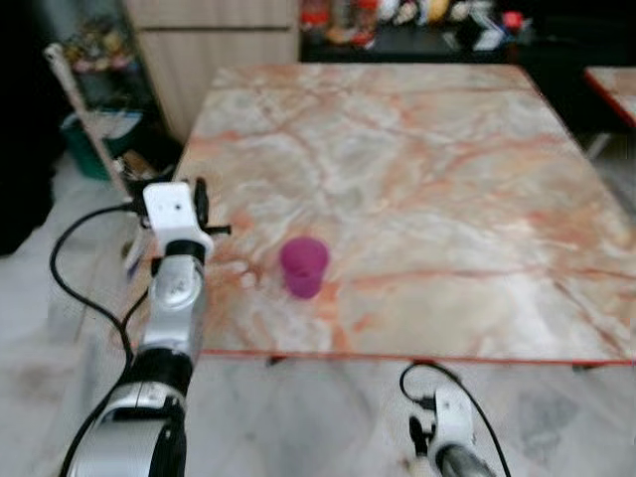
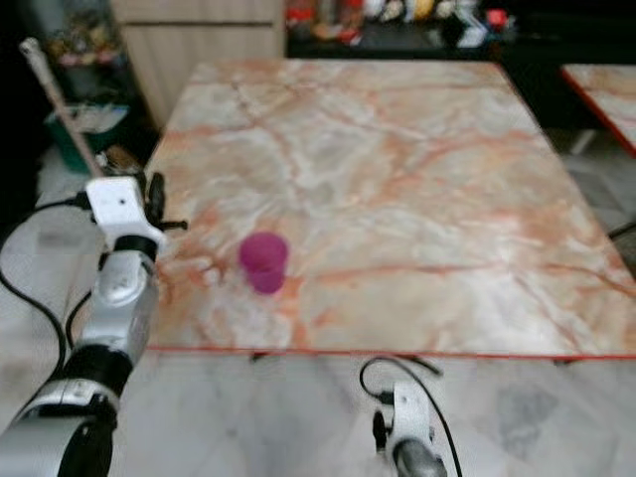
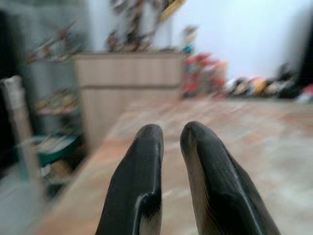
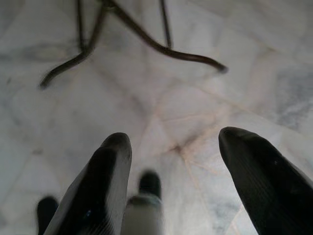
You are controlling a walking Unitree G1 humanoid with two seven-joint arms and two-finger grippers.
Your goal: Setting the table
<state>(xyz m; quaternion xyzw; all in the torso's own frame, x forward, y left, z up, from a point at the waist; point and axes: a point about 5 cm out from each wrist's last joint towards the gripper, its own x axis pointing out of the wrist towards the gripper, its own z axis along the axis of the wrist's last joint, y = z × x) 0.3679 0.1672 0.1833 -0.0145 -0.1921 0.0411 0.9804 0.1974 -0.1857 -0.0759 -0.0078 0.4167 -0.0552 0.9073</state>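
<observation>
My left gripper is raised above the near left corner of the worktop. Its fingers are almost together, with only a thin gap between them, and they hold nothing. My right gripper hangs low, pointing down at the floor, with its fingers wide apart and empty.

The cup stands upright on the worktop, near the front edge, at about 3 o'clock from my left gripper and apart from it. I see no other tableware on the surface.

I judge that the cup is already placed, or it waits to be moved to its proper seat. If I must take it, I should first open the left fingers wider, come to the cup from the side at about its middle height, and close gently. The cup looks light, so a quick push can tip it or slide it on the smooth surface. I should also keep the wrist cable away from the worktop edge.

The cup is magenta, probably plastic, round, and a little narrower at the bottom. The worktop is a square slab like marble, cream with orange-pink veins, polished, with a thin red rim. The floor is pale grey marble tiles, and dark metal legs of the worktop rest on it.
</observation>
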